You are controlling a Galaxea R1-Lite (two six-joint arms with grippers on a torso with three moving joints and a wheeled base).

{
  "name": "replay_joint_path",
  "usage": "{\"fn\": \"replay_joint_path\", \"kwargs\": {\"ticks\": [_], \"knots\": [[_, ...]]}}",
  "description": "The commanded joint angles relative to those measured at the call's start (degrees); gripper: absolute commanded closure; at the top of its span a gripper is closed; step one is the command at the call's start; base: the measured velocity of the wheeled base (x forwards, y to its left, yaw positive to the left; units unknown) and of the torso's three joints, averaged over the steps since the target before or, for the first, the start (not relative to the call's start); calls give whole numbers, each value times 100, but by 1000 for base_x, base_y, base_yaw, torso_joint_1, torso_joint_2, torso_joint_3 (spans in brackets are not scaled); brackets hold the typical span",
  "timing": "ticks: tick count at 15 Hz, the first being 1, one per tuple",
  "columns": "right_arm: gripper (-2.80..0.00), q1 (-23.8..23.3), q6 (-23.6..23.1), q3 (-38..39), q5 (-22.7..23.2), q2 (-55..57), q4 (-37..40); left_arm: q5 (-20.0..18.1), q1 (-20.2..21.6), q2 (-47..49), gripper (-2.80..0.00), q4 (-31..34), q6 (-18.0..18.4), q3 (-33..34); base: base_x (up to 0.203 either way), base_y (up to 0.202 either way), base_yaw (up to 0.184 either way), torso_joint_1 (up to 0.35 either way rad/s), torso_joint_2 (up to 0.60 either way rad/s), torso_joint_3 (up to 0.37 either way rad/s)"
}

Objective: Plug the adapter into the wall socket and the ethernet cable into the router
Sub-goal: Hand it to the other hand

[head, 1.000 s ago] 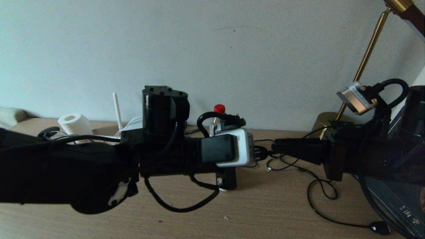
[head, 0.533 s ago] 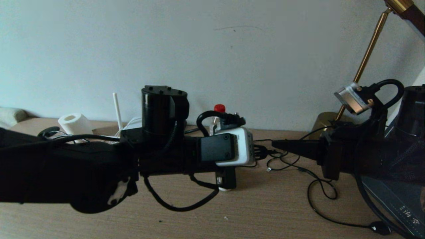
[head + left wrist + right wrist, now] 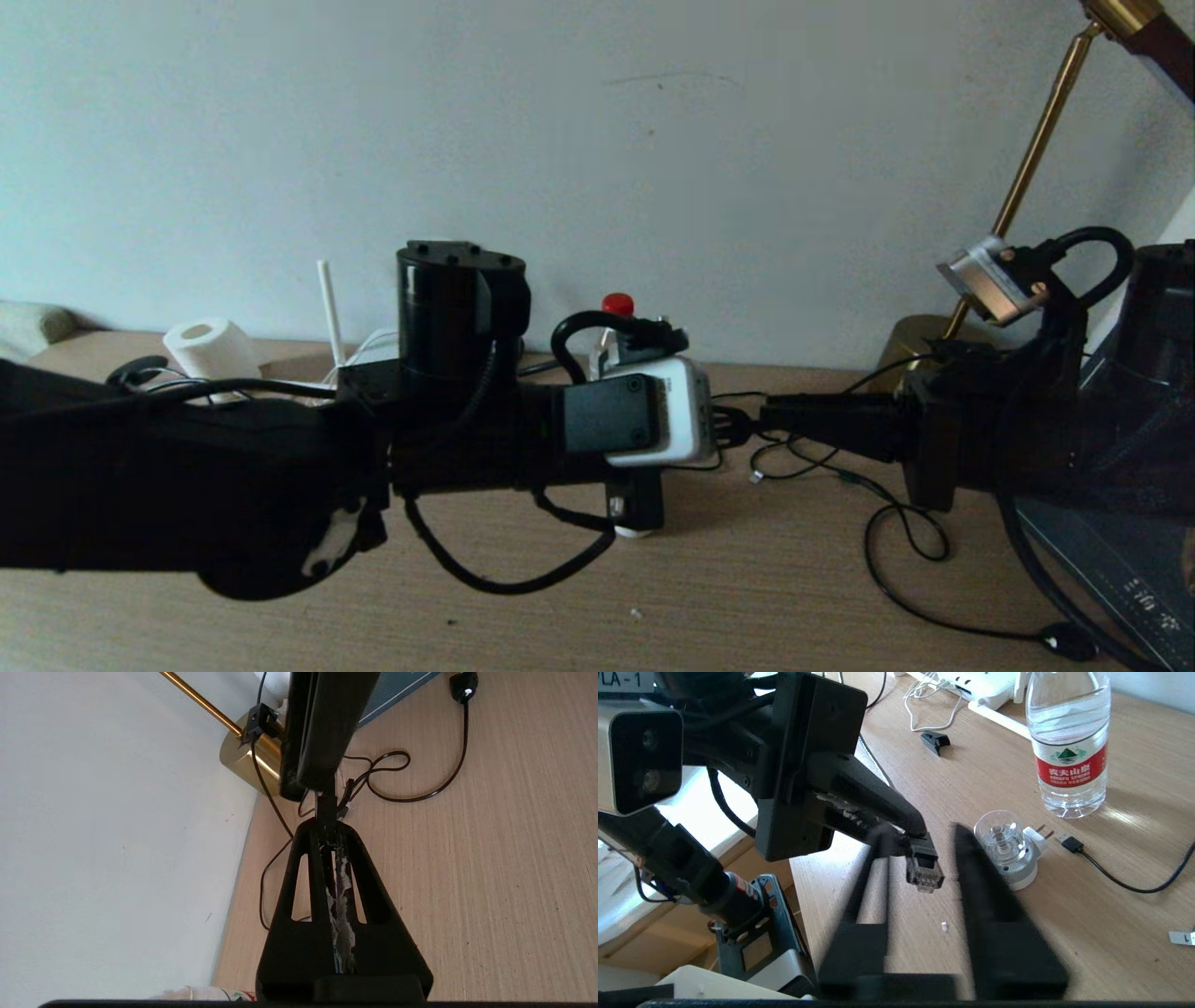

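left gripper (image 3: 903, 833): jaws clenched on thin black ethernet cable (image 3: 924, 868) above pale wooden worktop (image 3: 747, 579) | right gripper (image 3: 920, 868): jaws released, flanking its connector | flat white router (image 3: 980, 686): far back, cable unplugged

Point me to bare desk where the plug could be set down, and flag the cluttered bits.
Free: the near strip of the desk, bordered by the left arm and the looped black cord. Crowded: the middle, where the left claw holds the ethernet cable between the open right claw, plus the night light, water bottle and router behind.
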Motion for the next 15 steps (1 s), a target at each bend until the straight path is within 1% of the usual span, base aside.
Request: {"fn": "replay_joint_path", "kwargs": {"ticks": [1,9,10,15], "knots": [[-280,1,24,1,20,-5,-25,-11,-1,25,0,-9,30,-9,0,0,0,0,0,0],[-280,-7,42,18,29,3,-25,-20,40,16,0,-105,12,0,0,0,0,0,0,0],[0,-8,42,18,29,3,-25,-20,43,8,0,-97,12,0,0,0,0,0,0,0],[0,1,42,18,38,12,-25,-20,43,28,0,-105,12,-9,0,0,0,0,0,0]]}}
